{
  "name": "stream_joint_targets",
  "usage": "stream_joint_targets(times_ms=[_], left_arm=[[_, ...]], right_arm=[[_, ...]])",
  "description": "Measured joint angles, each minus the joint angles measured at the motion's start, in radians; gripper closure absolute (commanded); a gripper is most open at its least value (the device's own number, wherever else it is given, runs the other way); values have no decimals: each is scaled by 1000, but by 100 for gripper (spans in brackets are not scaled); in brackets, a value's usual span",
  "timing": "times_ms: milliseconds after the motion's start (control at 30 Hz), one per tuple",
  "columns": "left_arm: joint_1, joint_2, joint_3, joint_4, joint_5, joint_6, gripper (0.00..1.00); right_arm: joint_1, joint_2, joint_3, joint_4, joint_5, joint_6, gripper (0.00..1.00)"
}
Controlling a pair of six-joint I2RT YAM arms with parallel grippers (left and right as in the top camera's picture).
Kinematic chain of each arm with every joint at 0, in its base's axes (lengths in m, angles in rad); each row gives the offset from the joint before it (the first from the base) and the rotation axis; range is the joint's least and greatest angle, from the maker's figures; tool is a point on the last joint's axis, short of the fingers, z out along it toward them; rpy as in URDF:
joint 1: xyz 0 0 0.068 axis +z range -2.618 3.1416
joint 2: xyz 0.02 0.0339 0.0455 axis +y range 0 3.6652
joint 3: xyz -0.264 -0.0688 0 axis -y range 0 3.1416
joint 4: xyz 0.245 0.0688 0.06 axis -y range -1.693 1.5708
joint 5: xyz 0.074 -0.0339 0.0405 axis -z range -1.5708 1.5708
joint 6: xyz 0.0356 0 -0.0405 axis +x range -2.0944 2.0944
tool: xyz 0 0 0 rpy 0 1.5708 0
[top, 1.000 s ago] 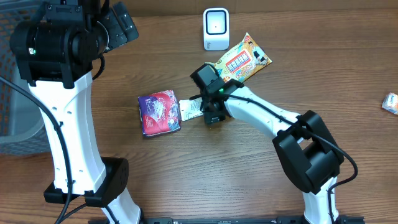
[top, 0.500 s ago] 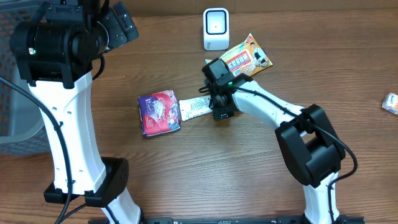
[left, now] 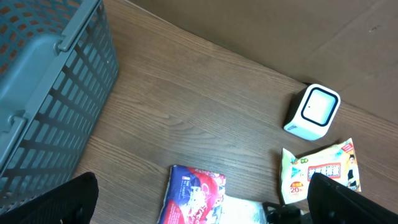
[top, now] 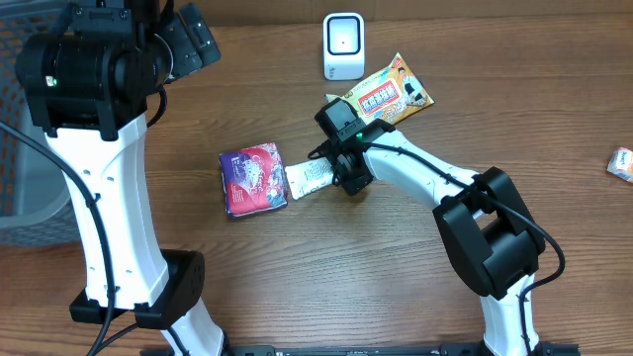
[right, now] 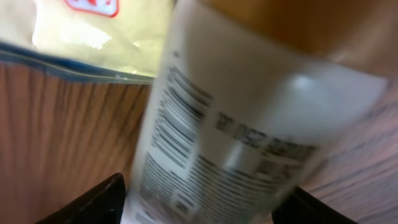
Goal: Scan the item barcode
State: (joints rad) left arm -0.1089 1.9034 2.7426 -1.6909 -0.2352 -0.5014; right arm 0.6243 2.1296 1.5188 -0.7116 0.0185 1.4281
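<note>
Left gripper (left: 202,190) hangs high over the table (top: 297,277), fingers spread fully wide, nothing between them; the grey basket (left: 50,81) shows at the left of its view. Right gripper (top: 343,173) sits low near table centre, over the right end of the white packet (top: 310,179), the item I want scanned; that packet lies flat just beside the purple-and-red packet (top: 253,179). In the right wrist view the white packet fills the gap between the fingers (right: 93,202), its barcode (right: 177,118) toward the camera, badly blurred; jaws stand apart around it, but I cannot tell whether they press on it. Scanner (top: 343,46) stands at the far edge, well apart from the packet; yellow snack bag (top: 391,94) lies just right of the scanner
</note>
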Motion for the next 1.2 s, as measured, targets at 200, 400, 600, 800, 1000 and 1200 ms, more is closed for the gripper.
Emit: stream_joint_targets(times_ms=[200,400,600,800,1000,1200], left_arm=[[0,0,0,0,0,0,1],[0,0,0,0,0,0,0],[0,0,0,0,0,0,0],[0,0,0,0,0,0,0],[0,0,0,0,0,0,0],[0,0,0,0,0,0,0]], right_arm=[[0,0,12,-190,-3,-426,30],[0,6,14,-374,24,-663,10],[6,4,23,-410,96,-748,0],[6,-7,49,-432,93,-771,0],[6,-158,114,-486,64,-703,0],[6,-357,150,-671,40,-253,0]])
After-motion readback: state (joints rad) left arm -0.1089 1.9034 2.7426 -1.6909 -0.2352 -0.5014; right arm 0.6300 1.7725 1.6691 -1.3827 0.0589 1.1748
